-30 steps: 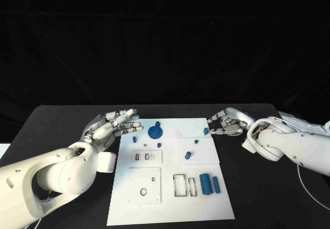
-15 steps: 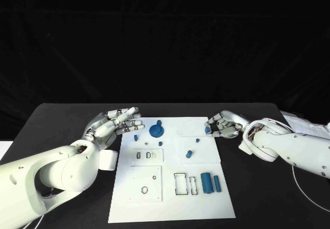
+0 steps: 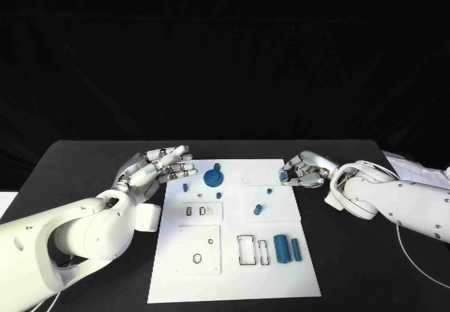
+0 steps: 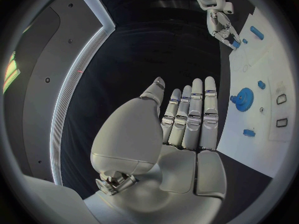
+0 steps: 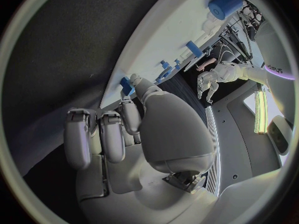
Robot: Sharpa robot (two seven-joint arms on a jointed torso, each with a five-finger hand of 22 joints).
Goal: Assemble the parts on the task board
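The white task board [image 3: 235, 273] lies in the middle of the black table. On it are a blue gear [image 3: 212, 176], small blue pegs [image 3: 257, 209] and two blue cylinders [image 3: 287, 249] near its right edge. My right hand [image 3: 304, 169] is at the board's far right edge, and its fingertips pinch a small blue part [image 3: 282, 176]. The left wrist view shows that hand [image 4: 219, 20] reaching down to the part [image 4: 235, 44]. In the right wrist view the part [image 5: 126, 86] sits at my fingertips. My left hand [image 3: 157, 169] hovers open beside the board's far left corner, holding nothing.
Empty rectangular slots [image 3: 244, 250] and small holes [image 3: 197, 260] are cut in the board's near half. A white cable [image 3: 409, 250] runs over the table at the right. A pale sheet [image 3: 413, 166] lies at the right edge.
My right hand has moved only a little at the board's edge and has its fingertips round the small blue part. The left hand has hardly moved.
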